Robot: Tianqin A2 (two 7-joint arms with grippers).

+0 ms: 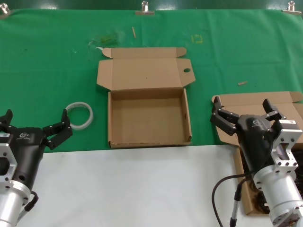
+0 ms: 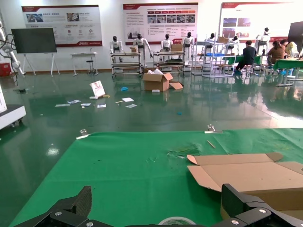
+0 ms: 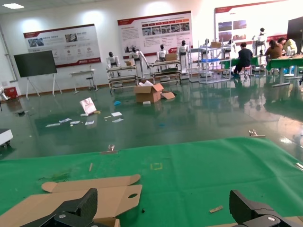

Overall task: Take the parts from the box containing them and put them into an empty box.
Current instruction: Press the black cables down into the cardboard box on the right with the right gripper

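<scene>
The empty box [image 1: 147,120] lies open at the table's middle, its lid [image 1: 142,72] folded back with a small round hole at one side. It also shows in the left wrist view [image 2: 251,176] and the right wrist view [image 3: 75,198]. The box containing the parts [image 1: 251,100] is at the right with a plain lid, mostly hidden under my right arm. Only a dark bit of the parts [image 1: 251,187] shows beside the arm. My right gripper [image 1: 244,111] [image 3: 163,210] is open above that box. My left gripper [image 1: 37,120] [image 2: 158,208] is open and empty at the left.
A white ring [image 1: 79,115] lies on the green cloth between my left gripper and the empty box; its top shows in the left wrist view [image 2: 176,221]. Small wood chips [image 1: 242,83] lie on the cloth. A white surface [image 1: 132,184] covers the table's front.
</scene>
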